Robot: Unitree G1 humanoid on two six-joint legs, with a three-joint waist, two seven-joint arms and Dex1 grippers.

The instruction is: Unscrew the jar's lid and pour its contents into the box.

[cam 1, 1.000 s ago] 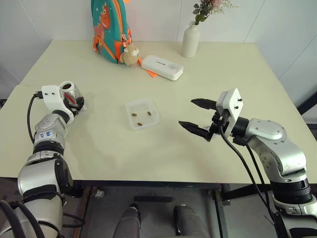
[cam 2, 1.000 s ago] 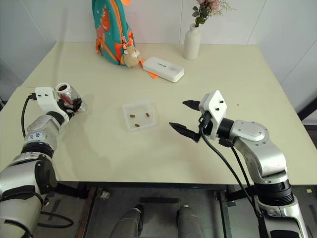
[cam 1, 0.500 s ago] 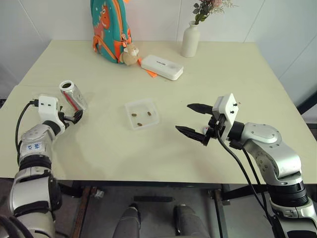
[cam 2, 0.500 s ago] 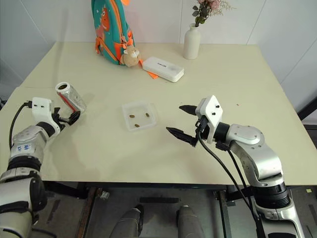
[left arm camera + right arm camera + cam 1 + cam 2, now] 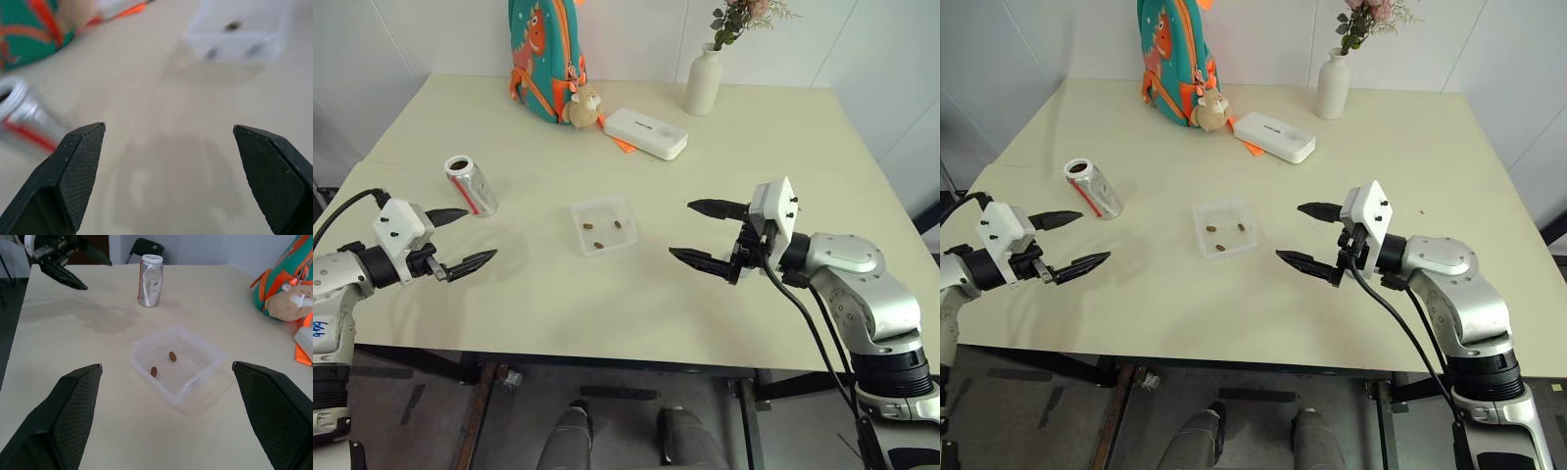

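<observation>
Pellets (image 5: 1226, 232) already lay in the box (image 5: 1225, 227) at the middle of the table (image 5: 1410, 147), so I judged the pour done. Jar (image 5: 1092, 186) stood upright and open-topped well to the box's left, with both my left gripper (image 5: 1066, 241) and right gripper (image 5: 1314, 236) spread wide and holding nothing. I saw no lid, so only capping the jar seemed left.

A second ago the left claw (image 5: 458, 239) is closed around the jar (image 5: 472, 185) as it stands upright on the counter (image 5: 538, 294). Now the jar stands upright on the counter by itself, mouth open. The left claw has let go, its fingers are spread wide, and it has pulled back toward the near edge, apart from the jar.
</observation>
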